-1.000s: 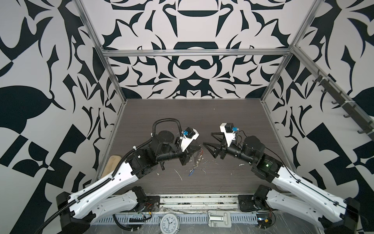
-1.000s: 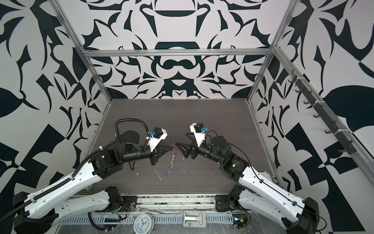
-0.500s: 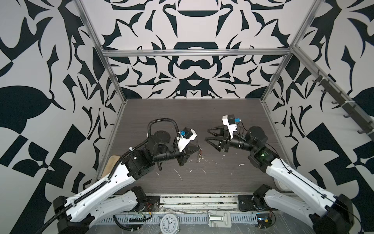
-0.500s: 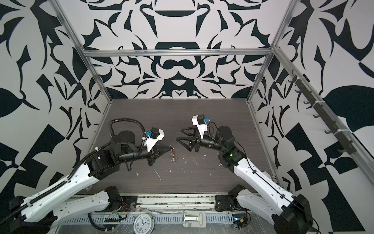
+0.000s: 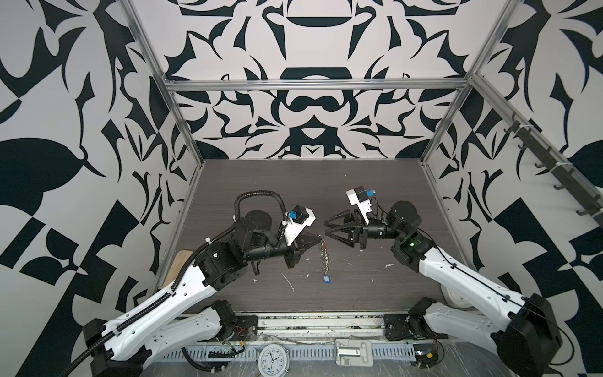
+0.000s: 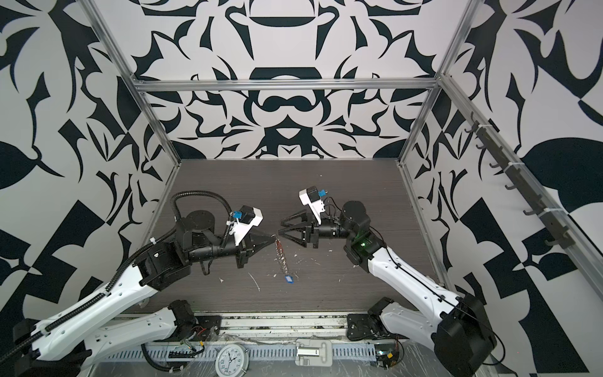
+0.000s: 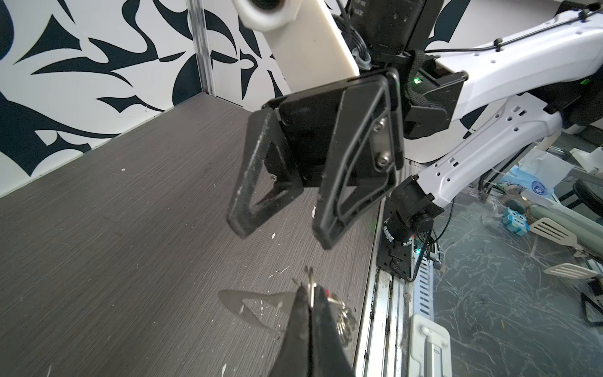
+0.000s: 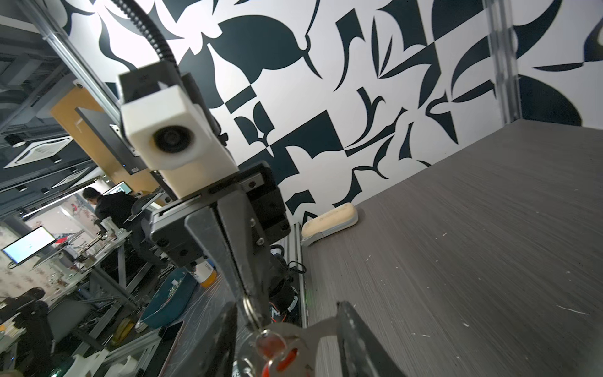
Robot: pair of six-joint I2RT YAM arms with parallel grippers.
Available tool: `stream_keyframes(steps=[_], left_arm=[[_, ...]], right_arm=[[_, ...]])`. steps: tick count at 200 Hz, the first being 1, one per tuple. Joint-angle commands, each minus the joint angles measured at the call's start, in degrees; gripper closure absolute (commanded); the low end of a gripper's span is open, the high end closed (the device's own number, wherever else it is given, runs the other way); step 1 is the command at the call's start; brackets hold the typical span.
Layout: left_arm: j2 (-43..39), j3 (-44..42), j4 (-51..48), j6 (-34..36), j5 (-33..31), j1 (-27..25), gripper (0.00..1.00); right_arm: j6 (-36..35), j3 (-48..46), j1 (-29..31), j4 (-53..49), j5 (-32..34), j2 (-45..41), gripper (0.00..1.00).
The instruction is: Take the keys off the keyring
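Over dark worktop (image 5: 359, 196), patterned walls around: pinching the keyring (image 5: 324, 258) edge-on in the shut left end effector (image 5: 318, 239), with the blue-tagged key (image 5: 325, 278) dangling below. Raised the right end effector (image 5: 326, 227) since a second ago and narrowed it to half apart, empty, just beside the keyring's top. Probably lining up a pull.

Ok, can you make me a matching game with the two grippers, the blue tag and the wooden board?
Things:
1. left gripper
2. right gripper
3. blue tag
4. wooden board

Matches:
A. open, holding nothing
B. at the left edge of the table
C. shut, holding the keyring up
D. at the keyring's low end

Pairs: 1-C, 2-A, 3-D, 4-B
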Motion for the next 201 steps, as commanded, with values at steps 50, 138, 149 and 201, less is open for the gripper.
stream_keyframes(steps=[50,138,149,201], left_arm=[[-0.8,0.9,2.2,-0.9,2.0,0.8,1.0],[-0.5,1.1,2.6,-1.2,2.8,0.9,1.0],[-0.3,1.2,2.9,-1.3,3.0,0.9,1.0],[0.5,2.1,1.9,-1.5,3.5,1.0,1.0]], right_arm=[[-0.8,2.7,3.0,1.2,-2.4,0.2,0.59],[-1.5,3.1,4.0,0.7,-2.5,-0.3,0.89],[-2.6,3.6,4.6,-0.8,-2.5,-0.3,0.96],[-7.0,4.3,5.8,-7.0,1.6,-2.6,1.0]])
